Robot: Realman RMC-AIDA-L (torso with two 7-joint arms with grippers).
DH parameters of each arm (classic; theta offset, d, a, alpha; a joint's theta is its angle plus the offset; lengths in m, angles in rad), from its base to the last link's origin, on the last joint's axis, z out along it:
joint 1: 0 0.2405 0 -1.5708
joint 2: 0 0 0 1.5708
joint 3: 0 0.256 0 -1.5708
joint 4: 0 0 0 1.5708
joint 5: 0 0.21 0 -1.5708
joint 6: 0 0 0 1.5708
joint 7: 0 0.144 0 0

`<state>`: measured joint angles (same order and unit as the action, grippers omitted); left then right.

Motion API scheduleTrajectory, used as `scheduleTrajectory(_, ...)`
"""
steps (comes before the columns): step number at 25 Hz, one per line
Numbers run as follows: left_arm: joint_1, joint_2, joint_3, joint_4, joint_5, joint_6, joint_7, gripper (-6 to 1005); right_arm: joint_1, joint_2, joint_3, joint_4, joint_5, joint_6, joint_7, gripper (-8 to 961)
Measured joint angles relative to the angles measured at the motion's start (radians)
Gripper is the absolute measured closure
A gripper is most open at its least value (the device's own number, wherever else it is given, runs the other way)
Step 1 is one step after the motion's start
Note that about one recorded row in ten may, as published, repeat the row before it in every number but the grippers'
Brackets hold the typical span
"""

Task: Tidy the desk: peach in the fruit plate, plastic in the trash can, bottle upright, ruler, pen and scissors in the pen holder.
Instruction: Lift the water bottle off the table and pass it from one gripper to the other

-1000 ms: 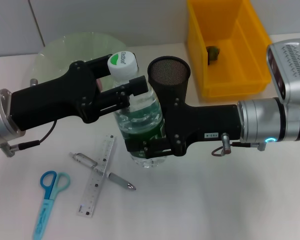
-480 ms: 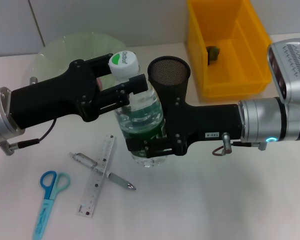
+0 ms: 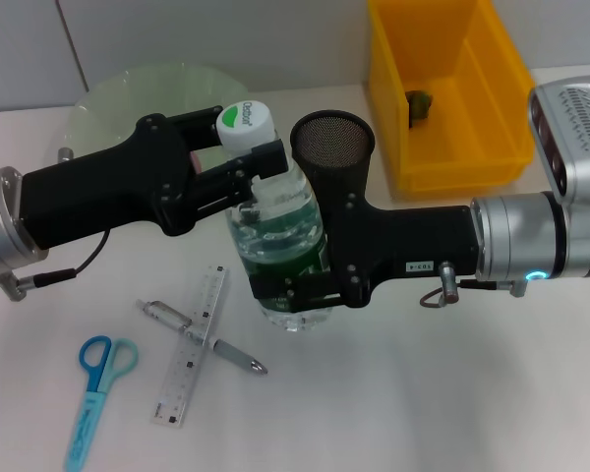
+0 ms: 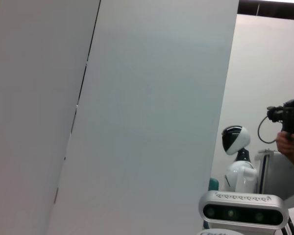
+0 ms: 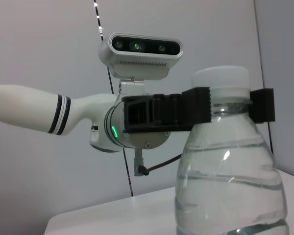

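Clear plastic water bottle with white-green cap, held upright above the worktop beside the black mesh pen holder: left tool clamped at neck, right tool clamped on body, cap nudged slightly rightward, righting nearly complete.

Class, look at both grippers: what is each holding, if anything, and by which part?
Both hold the bottle. The left gripper clamps its neck just under the cap; the right gripper grips its lower body.
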<state>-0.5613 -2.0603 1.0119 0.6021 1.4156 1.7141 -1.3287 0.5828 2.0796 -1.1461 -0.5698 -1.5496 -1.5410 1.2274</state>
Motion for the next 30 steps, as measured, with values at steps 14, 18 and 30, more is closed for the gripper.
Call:
scheduleTrajectory(14, 0.0, -0.001, 0.001, 0.017, 0.01, 0.0, -0.009, 560, 0.0, -0.001, 0.003, -0.007, 0.001, -0.004, 0.0, 191)
scheduleTrajectory(18, -0.001, 0.0, 0.003, 0.021, 0.01, -0.001, -0.019, 559, 0.003, -0.001, 0.007, -0.008, 0.001, -0.004, 0.001, 191)
scheduleTrajectory(30, -0.002, 0.0, 0.004, 0.03, 0.013, -0.002, -0.02, 558, 0.0, -0.001, 0.011, -0.024, 0.005, 0.0, 0.005, 190)
